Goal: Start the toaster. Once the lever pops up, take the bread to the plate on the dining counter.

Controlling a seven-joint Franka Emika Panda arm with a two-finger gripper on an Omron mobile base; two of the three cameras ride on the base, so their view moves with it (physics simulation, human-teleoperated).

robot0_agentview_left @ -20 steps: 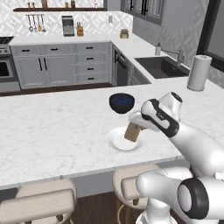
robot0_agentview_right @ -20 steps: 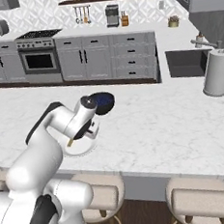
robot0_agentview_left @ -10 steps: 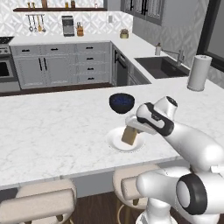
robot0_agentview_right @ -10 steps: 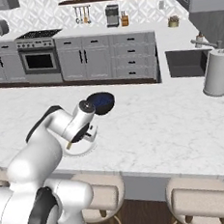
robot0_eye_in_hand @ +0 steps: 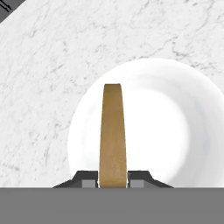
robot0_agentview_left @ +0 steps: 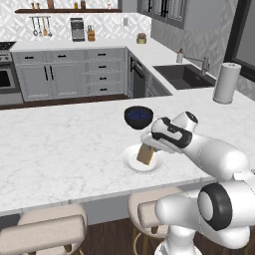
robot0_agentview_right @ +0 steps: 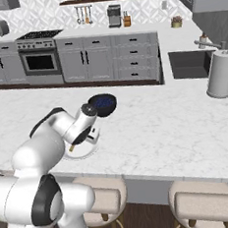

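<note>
The tool (robot0_eye_in_hand: pixel 113 183) is clamped on the small square tan-brown slice of bread (robot0_agentview_left: pixel 145 154), holding it edge-on over the round flat white plate (robot0_agentview_left: pixel 130 162) on the white grey-veined marble counter (robot0_agentview_left: pixel 60 149). A dark blue bowl (robot0_agentview_left: pixel 138 116) sits at the plate's 12 o'clock, just beside it.

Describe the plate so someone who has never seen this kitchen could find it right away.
Start at the long white marble dining counter with beige stools tucked under its near edge. Near that edge, just in front of a dark blue bowl, lies the plate. It is round, flat and plain white, and the claw holds a tan slice of bread on edge over it.
</note>
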